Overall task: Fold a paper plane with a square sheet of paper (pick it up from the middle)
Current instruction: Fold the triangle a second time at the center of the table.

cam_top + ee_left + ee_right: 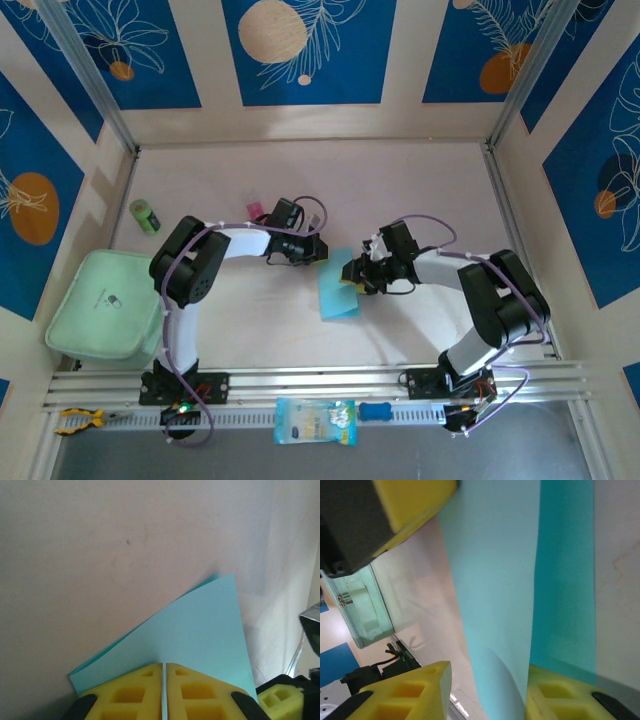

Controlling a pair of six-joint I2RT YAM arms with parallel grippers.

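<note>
The square sheet of paper (338, 292) is light cyan and lies folded double near the table's middle, a rectangle rather than a paper plane. My left gripper (318, 250) reaches it from the upper left. In the left wrist view the yellow fingers (130, 692) of the left gripper (164, 669) are shut on the sheet's near edge (200, 625), which fans out ahead as two layers. My right gripper (352, 272) meets the sheet from the right. Its jaws (487, 690) stand apart around the raised layer (495, 580), which rests against the right finger (555, 695).
A pale green tray (105, 305) sits at the left edge, with a small green bottle (145, 215) behind it. A pink block (256, 209) lies behind the left arm. A printed packet (315, 420) and a blue-handled tool (375, 411) rest on the front rail.
</note>
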